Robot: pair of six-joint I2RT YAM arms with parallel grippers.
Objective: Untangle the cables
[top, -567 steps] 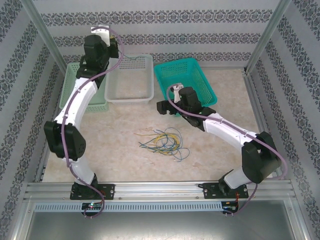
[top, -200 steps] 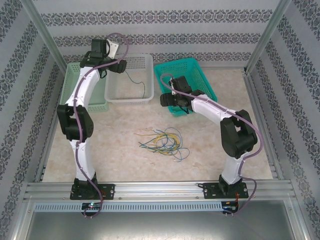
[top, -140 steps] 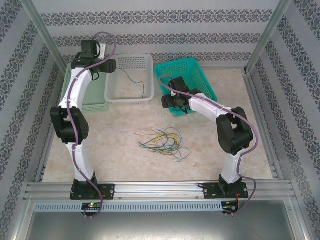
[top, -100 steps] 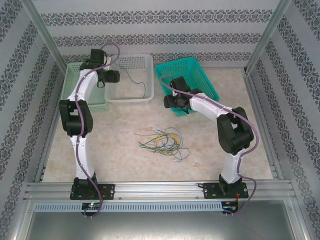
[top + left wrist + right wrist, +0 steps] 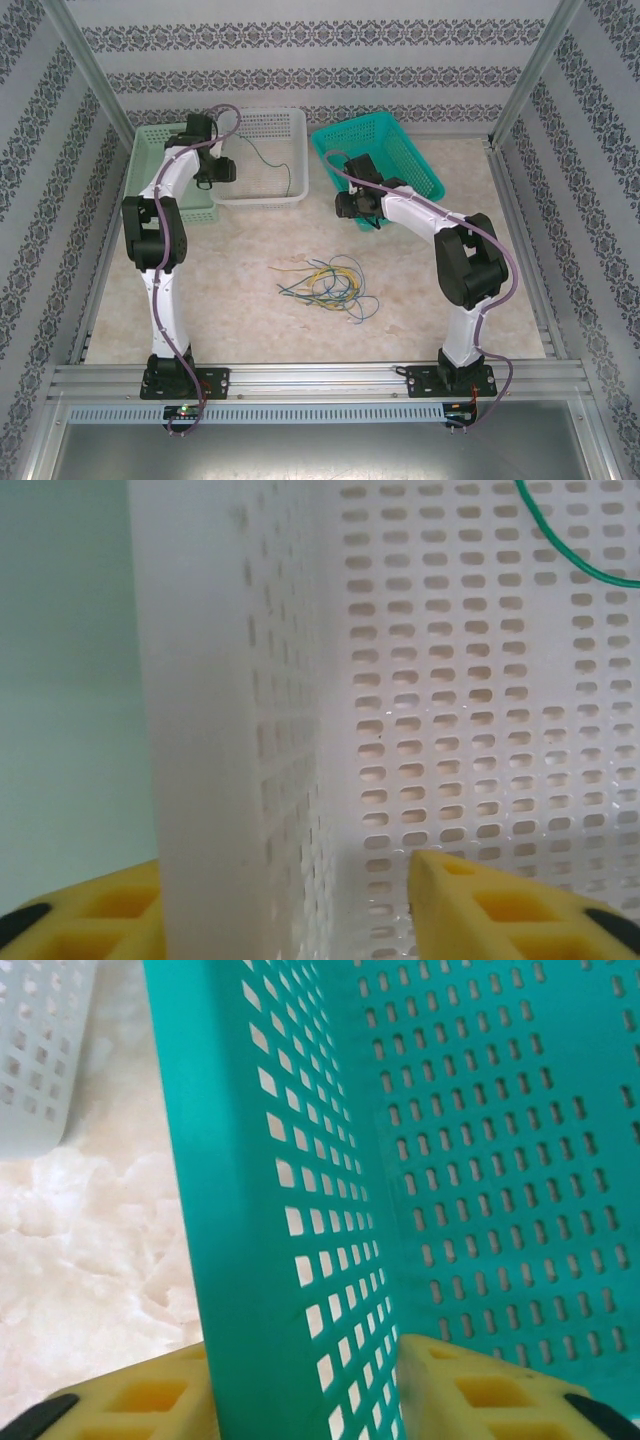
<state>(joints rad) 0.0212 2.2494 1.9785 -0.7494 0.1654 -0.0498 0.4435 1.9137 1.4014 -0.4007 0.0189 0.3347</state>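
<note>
Top view bright, even, diffuse; only faint soft shadows on the table (image 5: 240, 300) below the white basket (image 5: 262, 190); wrist views soft; white basket wall near lens washed out, blurred; teal basket (image 5: 300, 1210) mesh sharper, saturated.

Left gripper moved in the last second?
Yes. The left gripper came toward the arm bases, from the white basket's back-left corner to midway along its left wall.
</note>
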